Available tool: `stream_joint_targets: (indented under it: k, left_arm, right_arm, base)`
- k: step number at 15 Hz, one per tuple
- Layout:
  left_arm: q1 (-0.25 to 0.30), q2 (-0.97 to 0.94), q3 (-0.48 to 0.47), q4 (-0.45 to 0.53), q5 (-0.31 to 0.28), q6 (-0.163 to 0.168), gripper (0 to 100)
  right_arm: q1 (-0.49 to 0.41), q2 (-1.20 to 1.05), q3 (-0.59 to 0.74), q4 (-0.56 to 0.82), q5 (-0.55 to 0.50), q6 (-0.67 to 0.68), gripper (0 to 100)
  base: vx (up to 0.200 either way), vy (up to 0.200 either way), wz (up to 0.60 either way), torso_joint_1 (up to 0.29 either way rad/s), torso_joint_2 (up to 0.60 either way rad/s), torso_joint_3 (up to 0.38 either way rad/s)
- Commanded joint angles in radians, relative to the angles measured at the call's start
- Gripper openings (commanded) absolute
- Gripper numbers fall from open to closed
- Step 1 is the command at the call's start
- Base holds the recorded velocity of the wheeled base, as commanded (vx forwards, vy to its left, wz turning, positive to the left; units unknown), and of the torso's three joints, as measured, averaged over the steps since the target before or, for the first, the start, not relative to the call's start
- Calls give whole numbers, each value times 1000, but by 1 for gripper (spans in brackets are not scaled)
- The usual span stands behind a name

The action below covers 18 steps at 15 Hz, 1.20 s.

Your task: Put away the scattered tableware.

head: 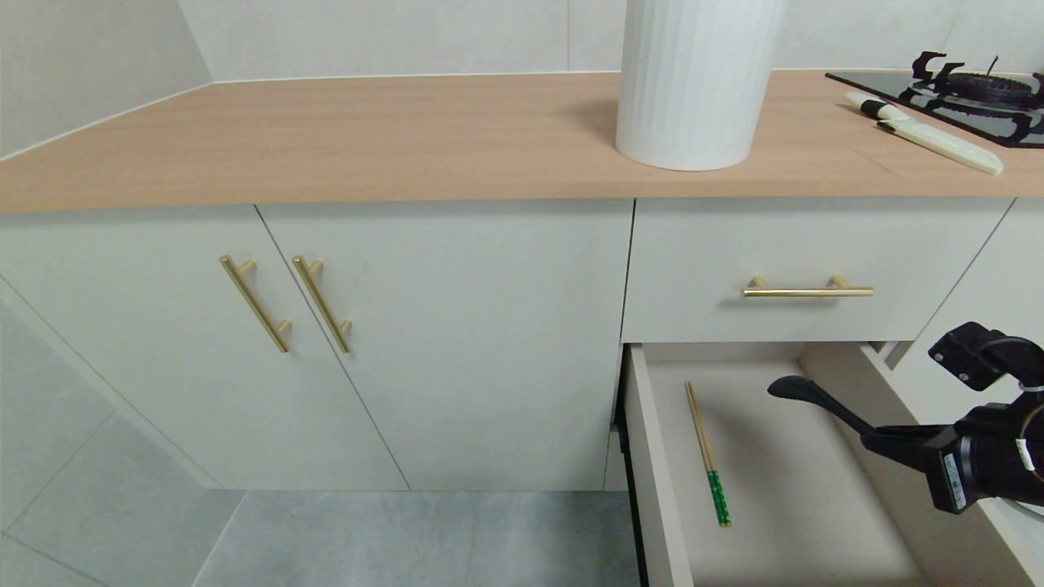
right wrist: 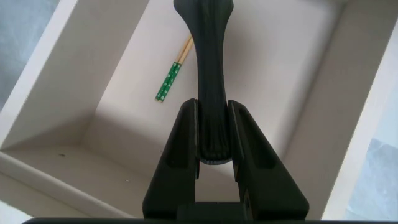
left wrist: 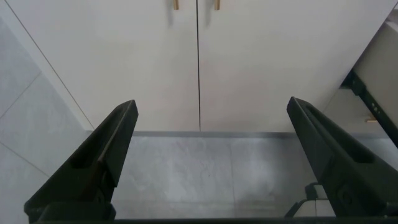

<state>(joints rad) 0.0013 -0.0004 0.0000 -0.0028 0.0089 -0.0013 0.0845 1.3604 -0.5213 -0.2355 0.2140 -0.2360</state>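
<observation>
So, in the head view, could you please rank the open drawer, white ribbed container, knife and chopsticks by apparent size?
1. open drawer
2. white ribbed container
3. knife and chopsticks: similar length, and the knife sits farther off, so unranked.

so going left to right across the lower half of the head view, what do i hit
gold bar handles on the cabinet doors → wooden chopsticks with green ends → black long-handled spoon → right hand
</observation>
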Motion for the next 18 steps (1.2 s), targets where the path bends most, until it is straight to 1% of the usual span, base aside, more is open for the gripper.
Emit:
stream_joint_targets:
  k: [1, 2, 3, 5, 6, 7, 9, 11, 15, 18]
  left_arm:
    - [0, 0, 0, 0, 0, 1, 100]
    - [0, 0, 0, 0, 0, 1, 100]
    - [0, 0, 0, 0, 0, 0, 100]
    - [0, 0, 0, 0, 0, 0, 100]
    - [0, 0, 0, 0, 0, 0, 100]
    - [0, 0, 0, 0, 0, 0, 100]
    - [0, 0, 0, 0, 0, 0, 100]
    - [0, 0, 0, 0, 0, 0, 100]
    - [0, 0, 0, 0, 0, 0, 100]
    - [0, 0, 0, 0, 0, 1, 100]
  right_arm:
    - [5, 49, -3, -15, -8, 6, 0]
    - [6, 75, -5, -28, -22, 10, 0]
    - [11, 112, -26, -28, -33, 50, 0]
    - [64, 189, -68, -28, -93, 181, 0]
    - [87, 238, -85, -33, -143, 224, 0]
    - [103, 289, -94, -34, -183, 245, 0]
    - [110, 370, -100, -70, -208, 262, 0]
    - [107, 503, -92, -199, -213, 308, 0]
    - [95, 697, -49, -433, -237, 313, 0]
    - [95, 775, -36, -518, -255, 313, 0]
  base:
    - [0, 0, 0, 0, 0, 0]
    - [0, 0, 0, 0, 0, 0]
    - [0, 0, 0, 0, 0, 0]
    - [0, 0, 0, 0, 0, 0]
    - [0, 0, 0, 0, 0, 0]
    - [0, 0, 0, 0, 0, 0]
    - [0, 0, 0, 0, 0, 0]
    - [0, 0, 0, 0, 0, 0]
    - [0, 0, 0, 0, 0, 0]
    - [0, 0, 0, 0, 0, 0]
